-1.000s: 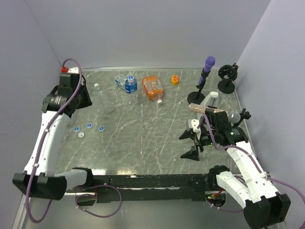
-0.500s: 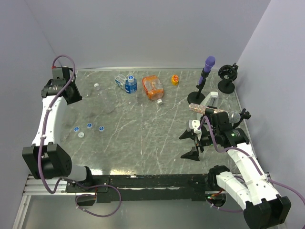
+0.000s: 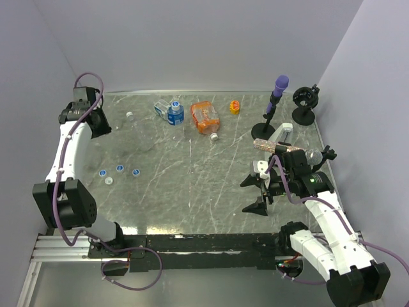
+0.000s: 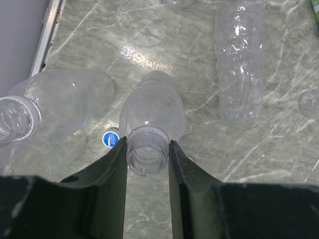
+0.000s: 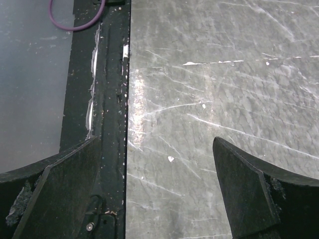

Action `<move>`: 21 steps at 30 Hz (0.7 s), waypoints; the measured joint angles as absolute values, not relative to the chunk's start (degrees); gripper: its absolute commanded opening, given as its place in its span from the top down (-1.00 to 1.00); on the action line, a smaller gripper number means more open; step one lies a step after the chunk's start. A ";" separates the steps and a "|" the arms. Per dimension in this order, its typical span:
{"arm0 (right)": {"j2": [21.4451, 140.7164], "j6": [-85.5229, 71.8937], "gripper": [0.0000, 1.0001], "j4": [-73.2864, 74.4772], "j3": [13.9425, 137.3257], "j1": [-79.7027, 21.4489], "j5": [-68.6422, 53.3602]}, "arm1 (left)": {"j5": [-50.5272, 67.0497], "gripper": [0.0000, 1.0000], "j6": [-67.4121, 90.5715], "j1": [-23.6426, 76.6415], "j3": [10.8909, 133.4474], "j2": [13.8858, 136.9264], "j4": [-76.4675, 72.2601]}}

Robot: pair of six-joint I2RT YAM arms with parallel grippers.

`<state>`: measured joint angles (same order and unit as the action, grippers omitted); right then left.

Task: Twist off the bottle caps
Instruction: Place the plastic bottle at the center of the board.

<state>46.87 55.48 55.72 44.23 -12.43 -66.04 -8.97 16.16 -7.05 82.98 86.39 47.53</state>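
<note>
The table (image 3: 192,185) is lit brightly and evenly from above, so only short, soft shadows are cast in the top view. Pale glare is thrown on the stone just beyond the clear bottle (image 4: 152,114) in the left wrist view. More glare is seen left of centre in the right wrist view, where fine scratches are picked out sharply.

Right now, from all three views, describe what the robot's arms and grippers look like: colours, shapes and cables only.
The left arm and right arm are white shells linked by black joints, on black bases. A purple cable runs along each. The left gripper and right gripper have matte black, flat, wedge-shaped fingers. No markings are legible.
</note>
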 measured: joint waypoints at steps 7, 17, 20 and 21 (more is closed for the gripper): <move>47.07 55.48 -0.98 55.72 44.23 -12.40 -66.06 | -8.93 -0.09 15.75 -7.05 84.27 87.64 48.25; 47.13 55.51 -0.98 55.75 44.23 -12.38 -66.06 | -8.91 -0.33 15.73 -7.05 87.26 89.12 50.59; 47.13 55.53 -0.98 55.75 44.23 -12.38 -66.06 | -8.93 -0.37 15.75 -7.05 87.88 89.12 50.63; 47.13 55.53 -0.98 55.75 44.23 -12.38 -66.06 | -8.95 -0.38 15.75 -7.05 87.92 89.12 50.65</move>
<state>47.13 55.53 55.75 44.23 -12.38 -66.06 -8.95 15.75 -7.05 87.92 89.12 50.65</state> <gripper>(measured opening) 0.992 0.678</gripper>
